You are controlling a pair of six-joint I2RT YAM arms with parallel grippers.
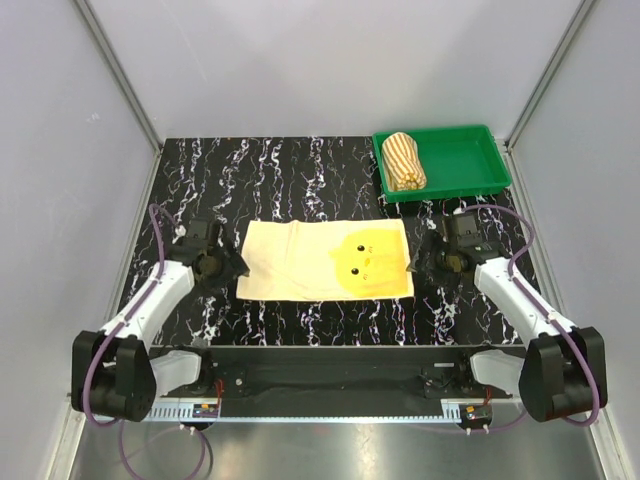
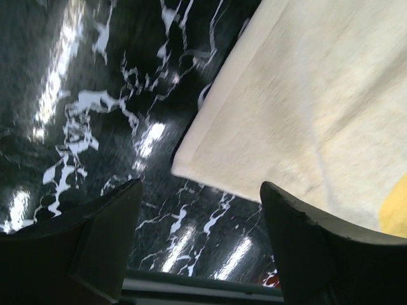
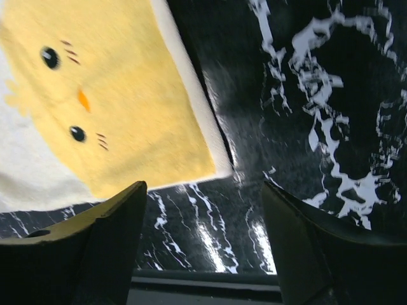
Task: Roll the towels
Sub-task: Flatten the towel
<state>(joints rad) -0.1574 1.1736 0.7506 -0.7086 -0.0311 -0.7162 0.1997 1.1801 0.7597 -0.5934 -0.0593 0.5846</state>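
Observation:
The yellow towel (image 1: 325,260) lies flat and spread out on the black marbled table, with a chick face at its right half. Its near-left corner shows in the left wrist view (image 2: 305,114) and its near-right corner in the right wrist view (image 3: 114,108). The orange-and-cream striped towel (image 1: 405,160) lies rolled up in the green tray (image 1: 465,160). My left gripper (image 1: 240,266) is open and empty, just left of the towel's left edge (image 2: 200,190). My right gripper (image 1: 412,266) is open and empty, just right of the towel's right edge (image 3: 203,190).
The green tray stands at the table's back right corner. Grey walls enclose the table on three sides. The table's front edge rail (image 1: 320,355) runs between the arm bases.

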